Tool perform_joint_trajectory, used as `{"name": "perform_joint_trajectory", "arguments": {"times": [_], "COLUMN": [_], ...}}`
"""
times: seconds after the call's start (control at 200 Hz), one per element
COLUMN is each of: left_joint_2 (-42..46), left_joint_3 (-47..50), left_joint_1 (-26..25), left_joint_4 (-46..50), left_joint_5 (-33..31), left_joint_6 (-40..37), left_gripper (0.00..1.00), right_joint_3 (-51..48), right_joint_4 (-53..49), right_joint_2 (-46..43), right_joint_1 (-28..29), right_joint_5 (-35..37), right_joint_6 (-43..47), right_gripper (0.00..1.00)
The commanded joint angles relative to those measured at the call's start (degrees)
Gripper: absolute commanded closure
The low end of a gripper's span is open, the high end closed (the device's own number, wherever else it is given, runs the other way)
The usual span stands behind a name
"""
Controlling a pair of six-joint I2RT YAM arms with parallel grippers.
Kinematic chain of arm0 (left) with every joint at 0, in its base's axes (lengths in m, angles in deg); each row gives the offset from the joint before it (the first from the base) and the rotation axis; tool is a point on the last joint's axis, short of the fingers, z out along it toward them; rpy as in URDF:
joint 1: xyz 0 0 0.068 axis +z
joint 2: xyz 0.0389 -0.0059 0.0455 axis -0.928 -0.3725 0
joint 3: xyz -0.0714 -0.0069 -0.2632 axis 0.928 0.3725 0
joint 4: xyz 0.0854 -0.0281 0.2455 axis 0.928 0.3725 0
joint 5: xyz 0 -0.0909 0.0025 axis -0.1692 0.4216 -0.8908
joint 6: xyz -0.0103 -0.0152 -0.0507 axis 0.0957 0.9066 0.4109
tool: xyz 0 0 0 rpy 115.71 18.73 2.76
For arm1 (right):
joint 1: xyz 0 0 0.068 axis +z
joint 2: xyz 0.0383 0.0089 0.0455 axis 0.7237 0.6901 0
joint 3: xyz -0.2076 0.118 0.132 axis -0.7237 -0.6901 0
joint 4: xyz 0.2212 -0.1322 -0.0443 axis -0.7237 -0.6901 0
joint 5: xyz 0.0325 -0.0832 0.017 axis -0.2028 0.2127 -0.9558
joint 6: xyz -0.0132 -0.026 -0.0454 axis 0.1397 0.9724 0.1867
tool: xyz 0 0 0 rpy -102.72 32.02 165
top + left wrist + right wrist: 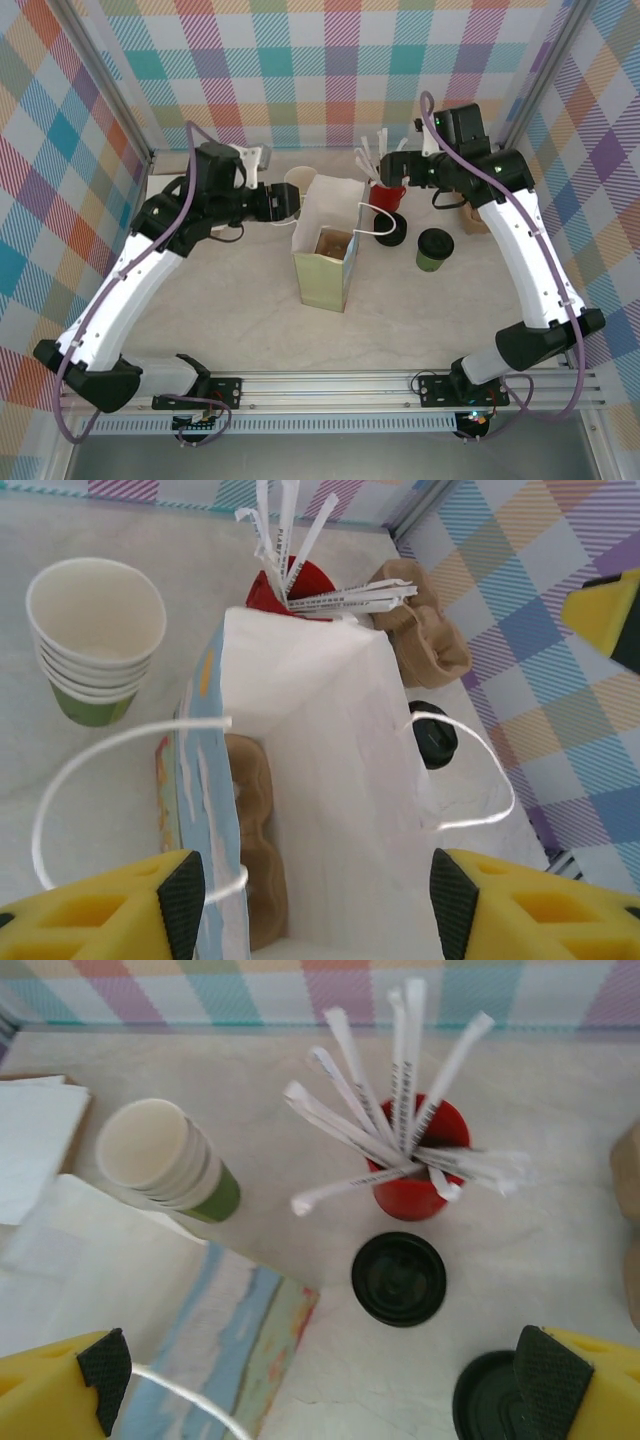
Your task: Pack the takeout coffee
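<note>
The takeout coffee (435, 247), sitting at three o'clock of the bag (320, 285), is looking light and crushable; gripping mid-wall is seeming safest; left gripper (312, 890) and right gripper (325, 1365) are both gaping apart.

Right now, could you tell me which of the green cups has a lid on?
The single cup right of the paper bag, capped in black; the stacked cups are open-topped.

You have the paper bag (320, 280) standing mid-table with a cardboard cup carrier (333, 243) inside it. Behind its left corner sits the stack of lidless cups (298, 185), behind its right corner the mug of wrapped sticks (388, 193), a loose lid (390, 228) just before that mug. The lidded cup (435, 248) stands right of the bag, near that lid.
</note>
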Motion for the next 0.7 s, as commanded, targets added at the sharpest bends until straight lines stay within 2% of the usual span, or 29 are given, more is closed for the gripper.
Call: {"name": "perform_joint_trajectory", "arguments": {"times": [0.0, 0.18, 0.32, 0.435, 0.695], "left_joint_2": [-6.19, -17.69, -25.46, -31.88, -42.95], "left_joint_3": [-6.0, -20.71, -28.8, -35.79, -47.89], "left_joint_1": [1.36, 2.34, 2.53, 2.53, 2.53], "left_joint_4": [6.19, 14.58, 18.02, 21.37, 26.36], "left_joint_5": [0.89, 1.79, 5.08, 4.87, 3.61], "left_joint_6": [-7.75, -17.93, -26.64, -32.43, -38.17], "left_gripper": [0.36, 0.36, 0.34, 0.33, 0.32], "right_joint_3": [-3.09, -6.45, -8.24, -10.13, -12.78], "right_joint_4": [1.29, -0.58, -2.71, -3.25, -2.61], "right_joint_2": [-2.94, -4.19, -4.59, -5.49, -6.96], "right_joint_1": [-0.81, -1.17, -1.58, -1.78, -2.4], "right_joint_5": [2.45, 3.56, 4.02, 3.87, 3.04], "right_joint_6": [-1.88, -1.32, -0.37, -0.01, 0.16], "right_gripper": [0.0, 0.0, 0.0, 0.0, 0.0]}}
